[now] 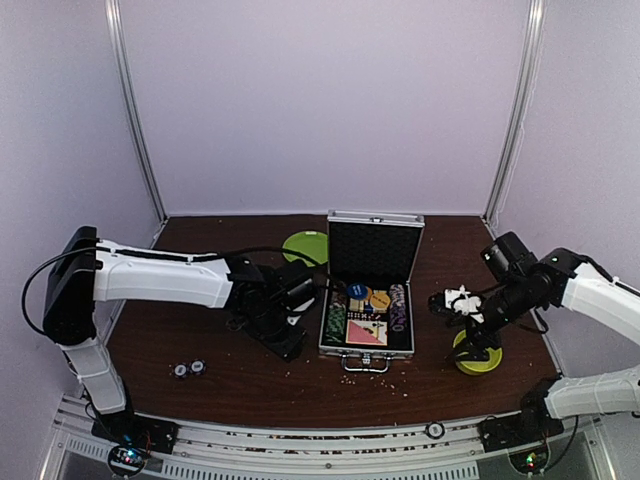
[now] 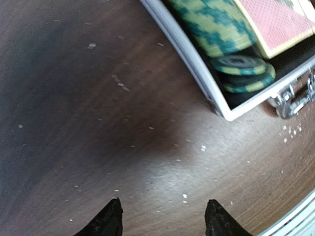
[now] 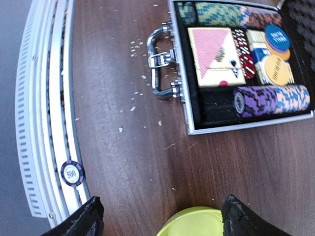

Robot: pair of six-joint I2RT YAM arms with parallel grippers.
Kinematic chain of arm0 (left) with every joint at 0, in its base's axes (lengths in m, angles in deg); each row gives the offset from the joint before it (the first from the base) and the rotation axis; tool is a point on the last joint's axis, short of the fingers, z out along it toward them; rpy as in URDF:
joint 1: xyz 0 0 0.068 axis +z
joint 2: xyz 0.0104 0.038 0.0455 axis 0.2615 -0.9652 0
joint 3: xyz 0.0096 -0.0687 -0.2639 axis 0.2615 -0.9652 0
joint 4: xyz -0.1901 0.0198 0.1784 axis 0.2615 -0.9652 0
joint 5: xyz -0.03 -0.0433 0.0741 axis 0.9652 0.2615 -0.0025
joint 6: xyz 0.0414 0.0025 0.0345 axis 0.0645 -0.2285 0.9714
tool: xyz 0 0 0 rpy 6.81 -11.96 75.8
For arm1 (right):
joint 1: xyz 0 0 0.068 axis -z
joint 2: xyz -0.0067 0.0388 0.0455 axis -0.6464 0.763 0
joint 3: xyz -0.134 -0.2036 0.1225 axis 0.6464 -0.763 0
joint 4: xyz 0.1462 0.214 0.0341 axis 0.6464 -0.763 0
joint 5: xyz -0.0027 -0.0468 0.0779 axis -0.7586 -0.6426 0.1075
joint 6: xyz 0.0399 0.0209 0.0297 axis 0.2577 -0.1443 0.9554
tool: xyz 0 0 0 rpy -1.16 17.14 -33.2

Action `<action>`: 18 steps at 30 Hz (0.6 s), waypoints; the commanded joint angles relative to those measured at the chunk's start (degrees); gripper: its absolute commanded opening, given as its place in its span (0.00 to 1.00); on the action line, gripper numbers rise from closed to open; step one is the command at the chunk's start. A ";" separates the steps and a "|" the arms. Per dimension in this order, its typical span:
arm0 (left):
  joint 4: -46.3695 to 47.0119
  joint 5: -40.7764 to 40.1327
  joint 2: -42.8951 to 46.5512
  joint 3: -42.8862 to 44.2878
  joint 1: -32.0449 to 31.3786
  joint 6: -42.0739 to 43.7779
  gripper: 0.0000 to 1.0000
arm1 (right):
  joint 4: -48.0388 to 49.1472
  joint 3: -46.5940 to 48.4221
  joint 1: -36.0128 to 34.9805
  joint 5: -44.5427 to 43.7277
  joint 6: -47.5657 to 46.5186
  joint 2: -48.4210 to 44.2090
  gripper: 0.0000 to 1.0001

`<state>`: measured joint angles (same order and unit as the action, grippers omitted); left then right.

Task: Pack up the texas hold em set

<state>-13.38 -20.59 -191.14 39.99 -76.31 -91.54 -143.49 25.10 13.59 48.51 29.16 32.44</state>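
Texas hold em set (image 1: 375, 250): its silver case (image 3: 246, 125) lies open on the table (image 2: 98, 123), ahead and to the right of the left gripper (image 2: 165, 216), whose fingers stand apart, holding nothing. The right gripper (image 3: 160, 216) is spread wide and empty too, with the case ahead and the yellow-green bowl (image 3: 197, 223) just under its fingers. Inside the case are a pink-backed deck (image 3: 214, 56), a purple chip row (image 3: 270, 101), a green chip row (image 2: 216, 29) and a blue disc (image 3: 277, 38). A loose chip (image 3: 72, 173) sits on the rail (image 3: 44, 123), left of the right fingers.
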 commanded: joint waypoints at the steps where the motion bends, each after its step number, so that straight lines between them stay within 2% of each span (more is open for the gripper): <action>1: 5.08 -3.52 4.06 -2.56 2.22 -3.69 0.60 | -4.77 -0.56 -9.02 -7.52 -6.68 -2.60 0.82; 8: 4.73 -3.97 4.59 -3.31 2.87 -5.31 0.60 | -2.82 -6.20 -26.97 -13.76 -6.29 -1.20 0.82; 18: 4.64 -4.48 4.67 -4.72 2.87 -6.21 0.59 | 4.53 -9.37 -38.67 -19.60 -4.90 5.75 0.83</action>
<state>-10.23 -24.11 -187.75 36.40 -73.38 -96.59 -142.70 17.03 -21.97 32.45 23.91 36.81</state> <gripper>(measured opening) 0.595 0.838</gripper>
